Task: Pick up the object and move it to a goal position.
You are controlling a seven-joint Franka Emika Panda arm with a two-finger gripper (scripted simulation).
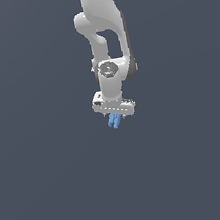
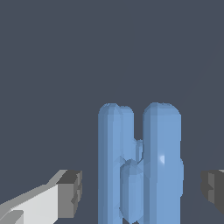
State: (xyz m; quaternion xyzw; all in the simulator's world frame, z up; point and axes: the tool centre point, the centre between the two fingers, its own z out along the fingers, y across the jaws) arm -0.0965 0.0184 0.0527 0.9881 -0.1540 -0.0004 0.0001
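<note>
You have the object (image 1: 115, 121) unheld just under the gripper (image 1: 115, 117), its blue rods poking out below the white hand, and nothing shows beneath it in the exterior view, but I judge the pick is not yet done and the lift is not yet made. In the wrist view the object (image 2: 139, 166) stands between the two dark pads (image 2: 70, 192), but each pad sits apart from the blue with a gap showing, so the fingers are not clamped on it but merely around it. What is left is the grip, the lift and the carry: no goal marker shows in either view. Around the gripper there is only flat grey on every side, no edges, walls or clutter, so you look free to travel any way.
</note>
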